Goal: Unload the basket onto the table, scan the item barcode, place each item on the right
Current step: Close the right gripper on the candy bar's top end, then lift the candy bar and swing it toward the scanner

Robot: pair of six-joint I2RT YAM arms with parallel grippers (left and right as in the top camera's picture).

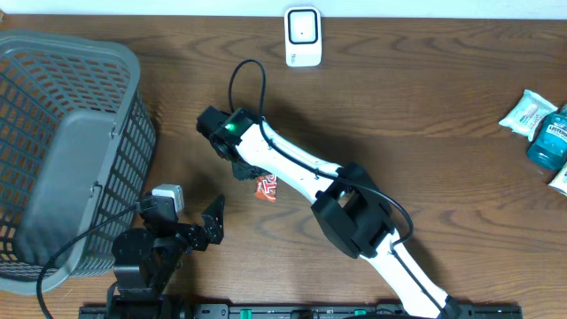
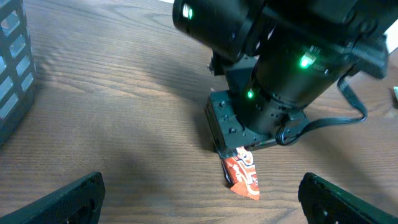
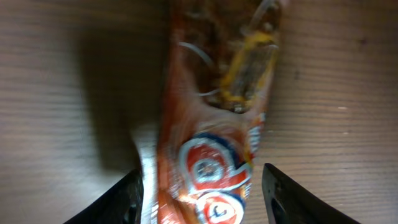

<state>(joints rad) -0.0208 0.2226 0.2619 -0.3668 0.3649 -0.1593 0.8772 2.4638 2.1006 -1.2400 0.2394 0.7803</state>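
Wooden table [image 1: 425, 177]: snack packet [image 3: 211, 155] lies between right pincer's [image 3: 202, 169] parted fingers (wrapper blurred).

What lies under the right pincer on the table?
An orange-red snack packet lies flat on the wooden table, between the fingers of the right pincer. In the left wrist view the pincer covers its far end. No barcode shows on the upper face.

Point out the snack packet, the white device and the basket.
snack packet [image 2: 244, 177], left wrist view, middle of its orange wrapper.
white device [image 1: 302, 35], overhead view, centre of its front face.
basket [image 1: 133, 146], overhead view, on its mesh side wall.
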